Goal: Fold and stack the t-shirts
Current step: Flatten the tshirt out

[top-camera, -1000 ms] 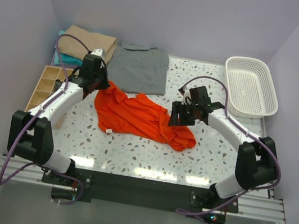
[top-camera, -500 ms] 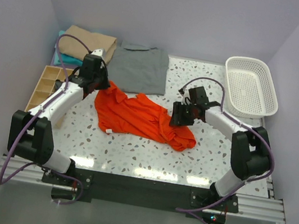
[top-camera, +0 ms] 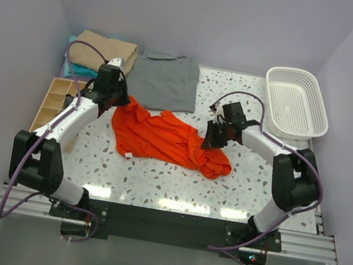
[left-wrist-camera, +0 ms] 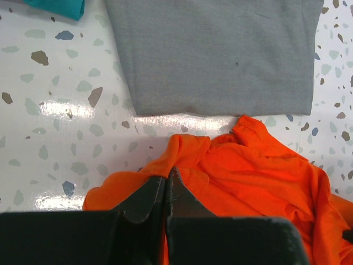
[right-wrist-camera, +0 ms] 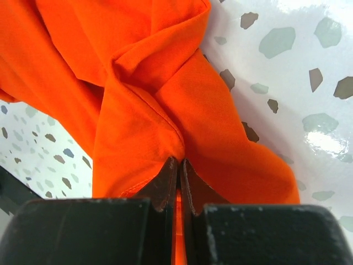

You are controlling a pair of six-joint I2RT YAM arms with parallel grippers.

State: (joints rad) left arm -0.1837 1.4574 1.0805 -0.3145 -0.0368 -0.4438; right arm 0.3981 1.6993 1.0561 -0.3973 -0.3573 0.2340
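Top view: orange t-shirt [top-camera: 162,137] lies crumpled mid-tabletop [top-camera: 156,178], btwn the two arms. Grey t-shirt [top-camera: 164,80] lies flat just behind it. Tan t-shirt [top-camera: 105,51] sits folded on teal t-shirt [top-camera: 71,69] at the far-left corner. Left gripper [top-camera: 115,104] is at the orange cloth's far-left edge, right gripper [top-camera: 210,141] at its right-hand bunch. Vs a sec ago, the right arm has reached in a bit closer and its jaws, apart then, are now together. Left arm hasn't shifted, and the shirt lies as it did.

Left wrist view: left gripper [left-wrist-camera: 166,179] is closed, w/ orange t-shirt [left-wrist-camera: 248,171] pinched at the tips and a sliver of cloth showing btwn the fingers. Grey t-shirt's [left-wrist-camera: 215,55] near hem is just beyond, and a teal t-shirt [left-wrist-camera: 60,6] corner shows top left.

Right wrist view: right gripper [right-wrist-camera: 179,168] is clamped on a ridge of orange t-shirt [right-wrist-camera: 138,83], w/ orange showing in the slit. Bare tabletop [right-wrist-camera: 287,66] is at right.

Meaning: both ends are now held, so the grab step looks done. Prob. next is to lift and spread the shirt flat. Folding hasn't begun on this one. The right-side grip is on a bunched fold, so it may take more than one layer.
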